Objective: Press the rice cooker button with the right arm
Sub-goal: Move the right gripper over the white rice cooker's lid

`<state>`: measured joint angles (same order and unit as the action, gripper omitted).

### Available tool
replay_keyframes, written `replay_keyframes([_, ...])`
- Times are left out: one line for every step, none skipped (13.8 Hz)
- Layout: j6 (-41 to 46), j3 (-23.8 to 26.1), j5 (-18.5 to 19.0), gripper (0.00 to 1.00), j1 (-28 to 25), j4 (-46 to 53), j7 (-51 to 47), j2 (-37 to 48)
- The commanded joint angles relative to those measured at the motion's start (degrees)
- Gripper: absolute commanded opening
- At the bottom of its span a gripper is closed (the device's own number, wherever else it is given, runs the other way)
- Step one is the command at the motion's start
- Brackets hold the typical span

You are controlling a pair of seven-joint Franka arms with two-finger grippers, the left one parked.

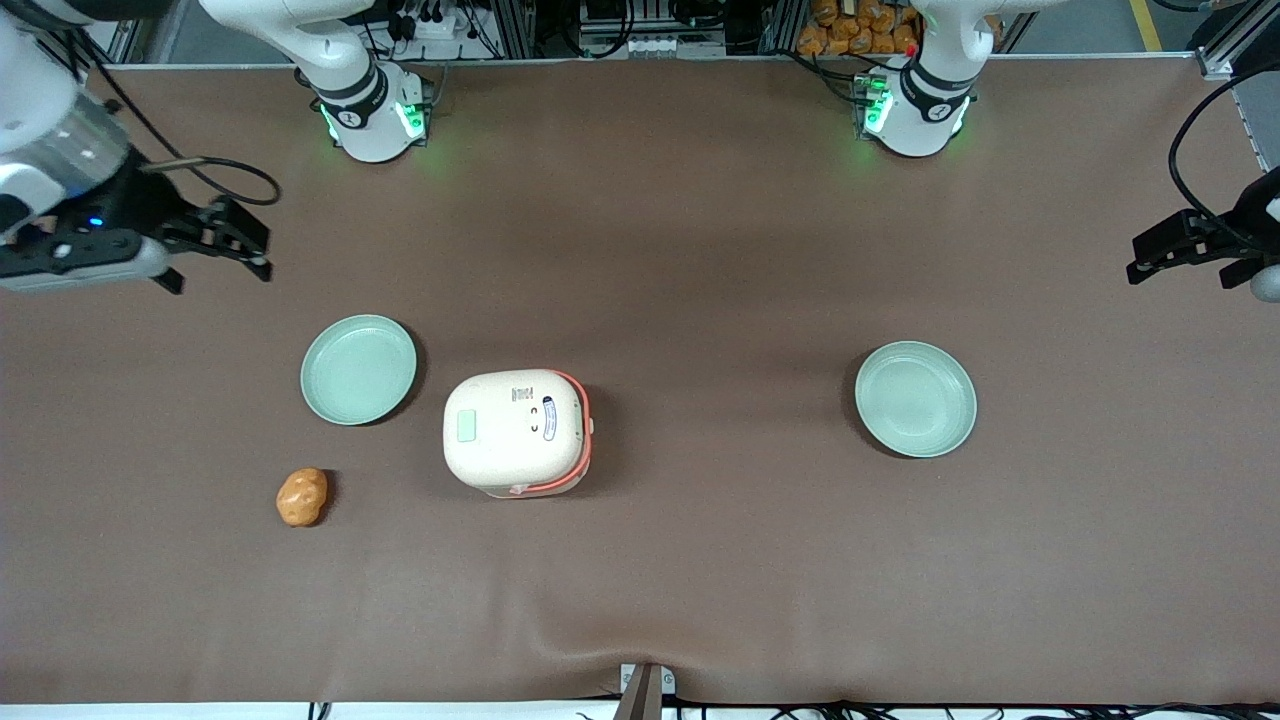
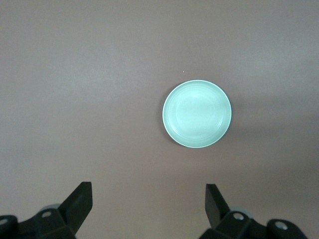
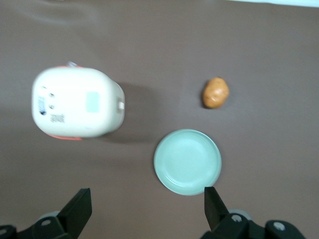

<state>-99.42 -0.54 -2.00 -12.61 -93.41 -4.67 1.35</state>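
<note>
The cream rice cooker (image 1: 515, 432) with orange-red trim stands on the brown table with its lid down; the printed label and a pale green patch show on the lid. The wrist camera sees the rice cooker (image 3: 76, 102) from above. The right arm's gripper (image 1: 225, 242) hangs high over the working arm's end of the table, farther from the front camera than the cooker and well off to its side. Its fingers (image 3: 79, 207) are spread wide, so the gripper (image 3: 148, 209) is open and holds nothing.
A pale green plate (image 1: 358, 369) lies beside the cooker toward the working arm's end, also visible as the plate (image 3: 187, 162). An orange-brown potato-like object (image 1: 301, 497), nearer the front camera, shows too (image 3: 216, 92). A second pale green plate (image 1: 915, 399) lies toward the parked arm's end.
</note>
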Motion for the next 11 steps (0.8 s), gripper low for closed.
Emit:
replay_keyframes([-3.31,-0.51,-0.55,1.0,-2.49,2.0,-2.09,-3.62])
replay_keyframes([-5.42,-0.51,-0.55,1.0,-3.64,2.0,-3.66,-5.02])
replay_keyframes([-7.09,-0.51,-0.55,1.0,-4.95,2.09,-5.94,-6.6])
replay_keyframes([-8.24,-0.51,-0.12,1.0,-6.53,2.09,-8.4,-7.84])
replay_keyframes([-8.86,-0.51,-0.11,1.0,-7.77,2.26,-9.91,-9.16])
replay_keyframes([-9.3,-0.51,-0.11,1.0,-8.56,2.7,-10.27,-10.21])
replay_keyframes([-10.52,-0.51,-0.11,1.0,-9.61,2.7,-10.36,-10.83])
replay_keyframes([-11.84,-0.51,-0.29,1.0,-10.06,2.7,-10.36,-11.45])
replay_keyframes([-12.64,-0.51,-0.38,1.0,-10.15,2.7,-11.32,-11.71])
replay_keyframes([-12.82,-0.51,-0.55,1.0,-10.24,2.7,-12.02,-12.15])
replay_keyframes([-13.17,-0.51,-0.46,1.0,-10.94,2.7,-12.03,-12.42])
